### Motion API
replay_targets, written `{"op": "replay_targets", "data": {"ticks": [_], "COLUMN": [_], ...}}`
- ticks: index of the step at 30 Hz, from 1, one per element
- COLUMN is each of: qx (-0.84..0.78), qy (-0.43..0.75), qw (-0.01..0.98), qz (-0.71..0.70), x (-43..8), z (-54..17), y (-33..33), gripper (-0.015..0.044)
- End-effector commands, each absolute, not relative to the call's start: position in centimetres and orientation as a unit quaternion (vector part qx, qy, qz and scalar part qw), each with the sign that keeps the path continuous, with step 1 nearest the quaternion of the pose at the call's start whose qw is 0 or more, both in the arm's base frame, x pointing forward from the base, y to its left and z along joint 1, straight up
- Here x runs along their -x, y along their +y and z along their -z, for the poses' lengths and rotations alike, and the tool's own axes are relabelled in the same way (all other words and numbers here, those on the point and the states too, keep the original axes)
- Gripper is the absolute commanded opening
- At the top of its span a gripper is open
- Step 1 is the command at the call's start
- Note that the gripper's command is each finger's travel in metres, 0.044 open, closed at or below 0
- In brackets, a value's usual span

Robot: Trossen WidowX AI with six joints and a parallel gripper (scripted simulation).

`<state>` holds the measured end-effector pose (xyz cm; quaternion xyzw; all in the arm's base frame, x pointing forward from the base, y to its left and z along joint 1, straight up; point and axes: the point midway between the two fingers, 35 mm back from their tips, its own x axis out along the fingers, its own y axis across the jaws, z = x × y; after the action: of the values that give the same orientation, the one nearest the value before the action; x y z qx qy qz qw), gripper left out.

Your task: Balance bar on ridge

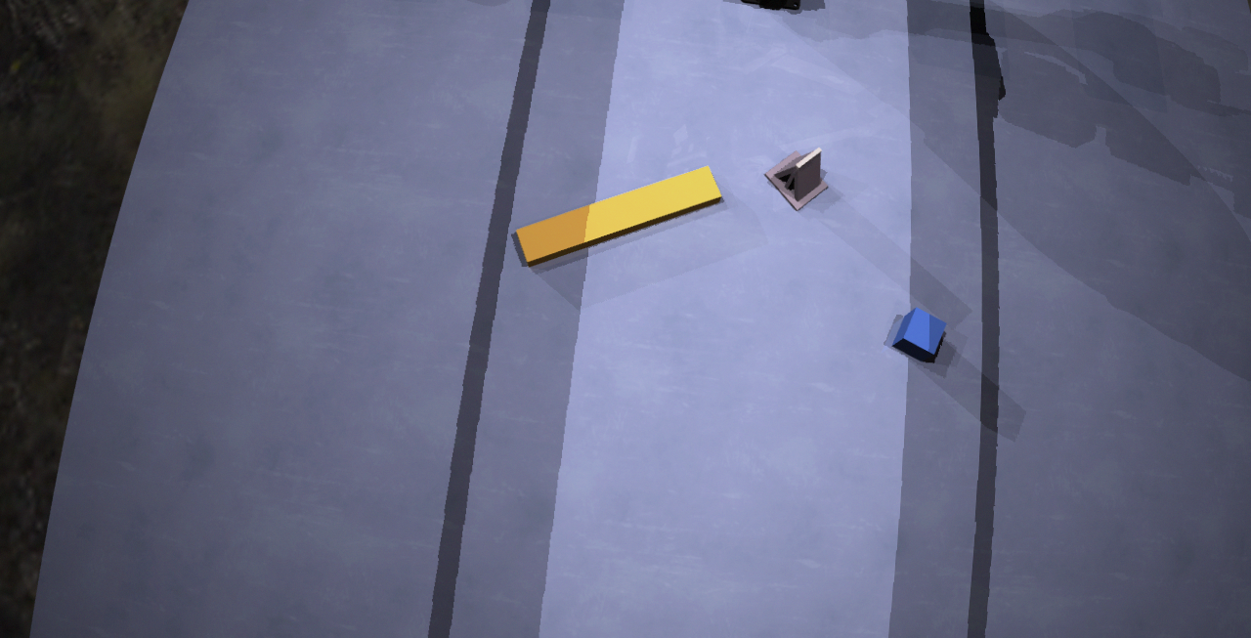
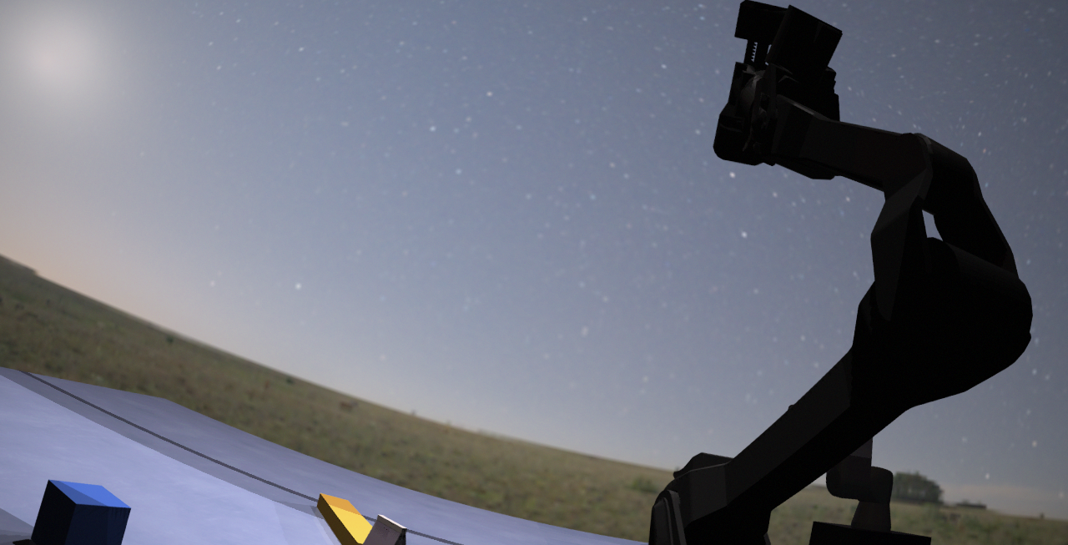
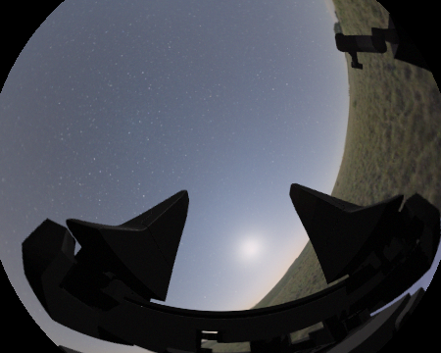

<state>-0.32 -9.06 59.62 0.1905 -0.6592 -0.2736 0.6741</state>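
Observation:
A yellow-orange bar [image 1: 642,207] [image 2: 342,517] lies flat on the table [image 1: 716,459], left of the ridge in the top view. The ridge [image 1: 808,175] [image 2: 385,530] is a small pinkish-grey upright plate on a square base, with nothing on top of it. The bar's near end is a short way from the ridge, apart from it. My gripper [image 3: 240,192] is open and empty, its two dark fingers wide apart against the sky. In the exterior view the arm holds it high above the table, far from bar and ridge.
A blue block [image 1: 920,332] [image 2: 82,512] stands on the table, beyond the ridge from the arm and to the right in the top view. Dark stripes and shadows run across the table. The arm [image 2: 806,422] rises at the right in the exterior view.

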Motion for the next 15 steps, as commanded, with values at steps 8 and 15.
{"op": "replay_targets", "data": {"ticks": [8,15], "qx": [-0.257,-0.330], "qy": [-0.606,-0.528], "qw": [0.689,0.701], "qz": [0.303,0.348], "x": [-1.8,-5.1], "z": [-57.7,-54.5], "y": [-13.7,-19.1], "gripper": [0.0315,0.0315]}}
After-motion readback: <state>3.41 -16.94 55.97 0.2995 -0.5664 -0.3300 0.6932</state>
